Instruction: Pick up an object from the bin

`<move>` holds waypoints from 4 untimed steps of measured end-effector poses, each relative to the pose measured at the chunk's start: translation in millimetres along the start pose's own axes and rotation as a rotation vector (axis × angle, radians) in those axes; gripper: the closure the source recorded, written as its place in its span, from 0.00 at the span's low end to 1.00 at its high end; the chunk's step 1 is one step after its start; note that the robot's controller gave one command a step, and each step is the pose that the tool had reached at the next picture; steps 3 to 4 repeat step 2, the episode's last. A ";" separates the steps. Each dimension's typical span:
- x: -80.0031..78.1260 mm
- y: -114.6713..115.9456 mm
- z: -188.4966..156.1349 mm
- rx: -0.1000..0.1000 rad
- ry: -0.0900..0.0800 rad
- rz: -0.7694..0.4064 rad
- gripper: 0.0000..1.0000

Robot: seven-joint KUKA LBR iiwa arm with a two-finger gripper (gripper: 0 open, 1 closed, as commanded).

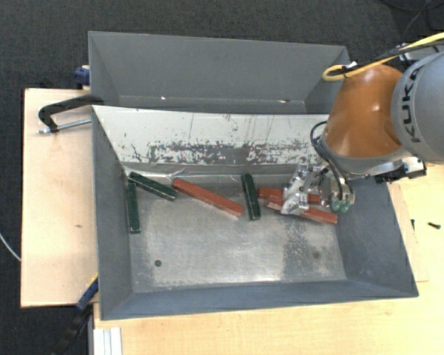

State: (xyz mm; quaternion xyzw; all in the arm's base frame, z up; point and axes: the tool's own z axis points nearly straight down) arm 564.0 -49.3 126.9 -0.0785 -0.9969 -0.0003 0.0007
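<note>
Grey bin point(207, 272) floor lay bare in front. Farther back, on the right, the end effector point(305, 195) hung low over a flat red stick point(322, 216); whether it was open could not be told. A sound grasp would straddle the stick's narrow width, clear of the green stick point(250, 195) nearby. The arm reached steeply down from the right.

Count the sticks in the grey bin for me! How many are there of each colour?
Dark green flat sticks: 3
Reddish-brown flat sticks: 3
Total: 6
</note>
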 end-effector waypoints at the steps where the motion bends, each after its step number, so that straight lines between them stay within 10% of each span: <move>1: -4.4 -0.4 -68.3 -0.001 -0.004 0.000 1.00; 4: -4.7 1.7 -105.2 -0.001 -0.010 0.021 1.00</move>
